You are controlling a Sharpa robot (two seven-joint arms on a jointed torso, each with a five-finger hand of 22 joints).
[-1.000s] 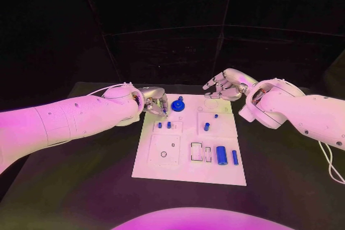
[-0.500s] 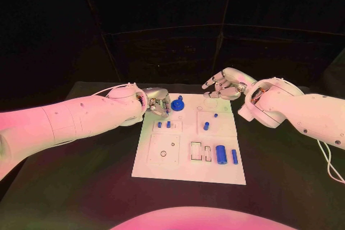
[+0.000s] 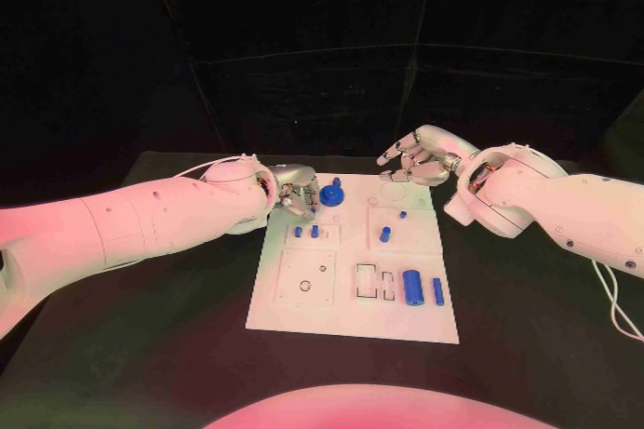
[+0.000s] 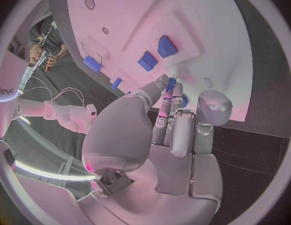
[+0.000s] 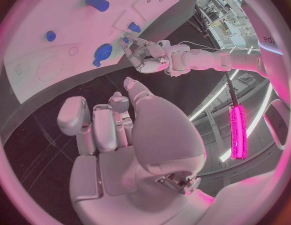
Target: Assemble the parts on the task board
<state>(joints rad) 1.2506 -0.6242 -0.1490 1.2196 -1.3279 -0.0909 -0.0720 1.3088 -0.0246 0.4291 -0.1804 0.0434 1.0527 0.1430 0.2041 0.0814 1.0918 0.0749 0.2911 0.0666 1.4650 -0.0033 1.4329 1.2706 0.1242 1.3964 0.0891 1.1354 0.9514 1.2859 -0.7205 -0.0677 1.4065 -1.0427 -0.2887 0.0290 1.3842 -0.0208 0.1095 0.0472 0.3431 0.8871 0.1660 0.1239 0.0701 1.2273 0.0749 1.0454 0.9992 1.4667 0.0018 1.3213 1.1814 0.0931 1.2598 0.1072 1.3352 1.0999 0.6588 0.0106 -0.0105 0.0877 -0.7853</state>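
The white task board (image 3: 352,308) lies mid-table. On its far left corner stands a round blue part (image 3: 331,198), which also shows from the right wrist (image 5: 103,51). My left hand (image 3: 293,194) hovers just left of it, fingers curled, pinching a small blue part (image 5: 127,39) at its fingertips (image 4: 172,92). Two short blue pegs (image 3: 306,232) stand just nearer than that hand. My right hand (image 3: 416,161) hangs beyond the board's far edge, fingers loosely apart (image 5: 111,120) and holding nothing.
Other blue parts sit on the board: a tilted piece (image 3: 385,234), a small stud (image 3: 403,215), a thick cylinder (image 3: 413,288) and a slim bar (image 3: 437,292) at the near right. Outlined recesses (image 3: 309,280) mark the near left. Black table (image 3: 161,336) surrounds the board.
My left hand has edged slightly right, toward the round blue part. The right hand and the parts on the board have stayed put.
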